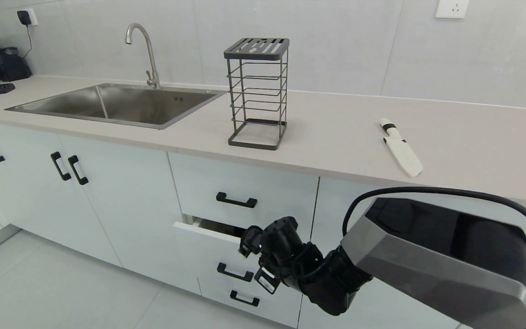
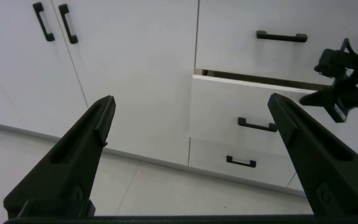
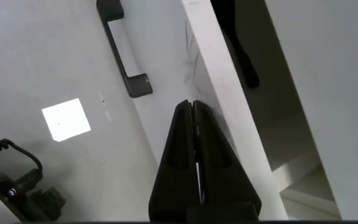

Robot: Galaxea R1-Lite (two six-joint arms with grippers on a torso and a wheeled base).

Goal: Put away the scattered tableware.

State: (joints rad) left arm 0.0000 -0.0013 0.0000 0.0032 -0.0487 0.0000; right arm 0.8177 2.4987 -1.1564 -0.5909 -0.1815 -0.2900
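A white knife point(image 1: 401, 148) with a black band on its handle lies on the counter at the right. A dark wire rack point(image 1: 257, 93) with a slotted top stands at mid-counter. Below it, the second drawer point(image 1: 208, 242) is pulled out a little, leaving a dark gap above its front. My right gripper point(image 1: 244, 243) is down at that drawer's top edge. In the right wrist view the right gripper point(image 3: 192, 107) is shut, its tip against the drawer front's rim point(image 3: 229, 81) beside the black handle point(image 3: 120, 43). My left gripper point(image 2: 191, 102) hangs open and holds nothing, facing the cabinets.
A steel sink point(image 1: 112, 104) with a tall tap point(image 1: 146, 50) is set in the counter on the left. Cabinet doors with black handles point(image 1: 69, 168) fill the lower left. One further drawer sits under the open one. Pale floor tiles point(image 1: 62, 292) lie below.
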